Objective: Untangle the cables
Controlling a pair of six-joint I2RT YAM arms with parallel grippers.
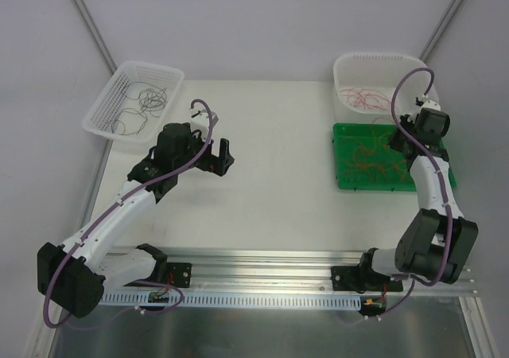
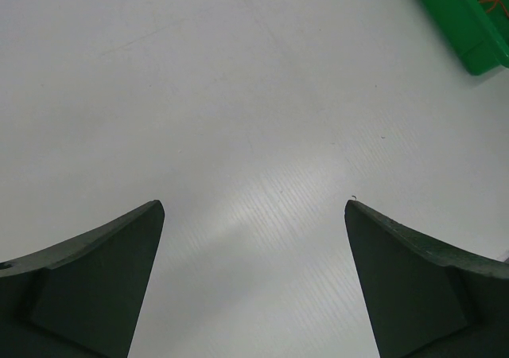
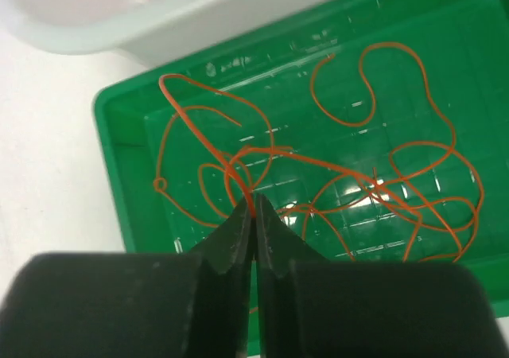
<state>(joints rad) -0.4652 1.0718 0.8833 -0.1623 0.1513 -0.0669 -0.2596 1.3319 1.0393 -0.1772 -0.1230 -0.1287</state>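
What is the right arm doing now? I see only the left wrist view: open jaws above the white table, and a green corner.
Observer: The right arm has its jaws shut on an orange cable in the green tray.
Operator: What else holds cables?
Observer: A mesh basket, far left, holds dark cables.
Operator: Any other?
Observer: A white tub behind the tray holds red cables.
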